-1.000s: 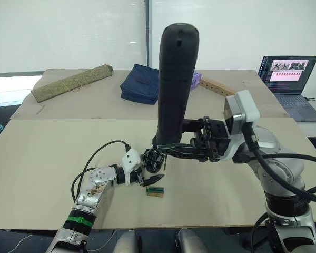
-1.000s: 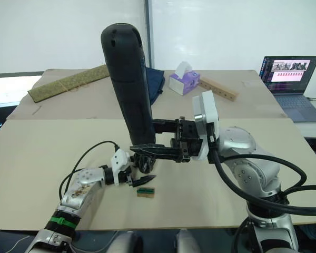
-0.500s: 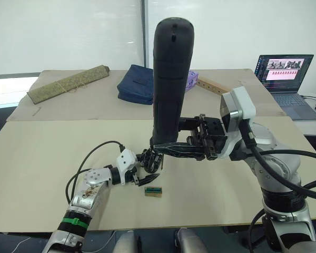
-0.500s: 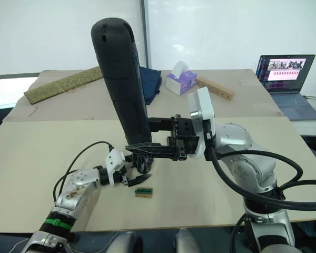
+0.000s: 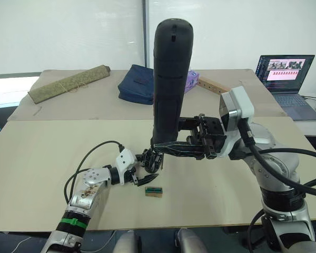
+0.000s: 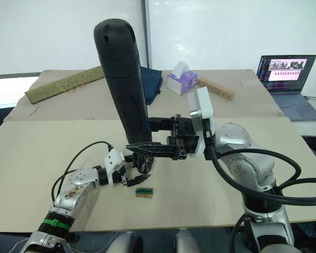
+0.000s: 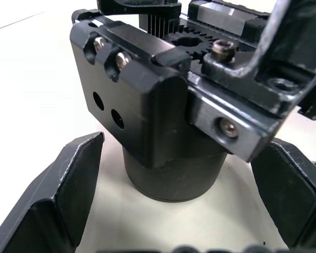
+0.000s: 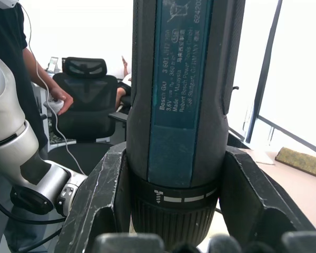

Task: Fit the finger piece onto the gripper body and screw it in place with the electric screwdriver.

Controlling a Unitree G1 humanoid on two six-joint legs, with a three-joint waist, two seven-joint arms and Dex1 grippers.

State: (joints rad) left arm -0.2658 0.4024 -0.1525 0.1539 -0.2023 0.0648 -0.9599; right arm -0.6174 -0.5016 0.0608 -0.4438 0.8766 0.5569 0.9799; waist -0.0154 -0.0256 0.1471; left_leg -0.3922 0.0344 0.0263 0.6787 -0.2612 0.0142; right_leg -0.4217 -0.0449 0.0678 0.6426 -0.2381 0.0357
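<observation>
The screwdriver (image 5: 170,84) is clamped upright by the right end effector (image 5: 171,149); the body (image 7: 163,121) is flanked, untouched, by the spread left end effector (image 5: 142,176).

Electric screwdriver (image 5: 171,84): matt black plastic, slightly textured, smooth teal label panel. Gripper body (image 7: 163,116): matt black machined metal, shiny steel screw heads. Tabletop (image 5: 52,153): matt beige, paper-like. Bag (image 5: 139,84) at far edge: navy cloth. Rolled mat (image 5: 68,83): rough woven olive. Bar (image 5: 213,84): pale wood.
</observation>
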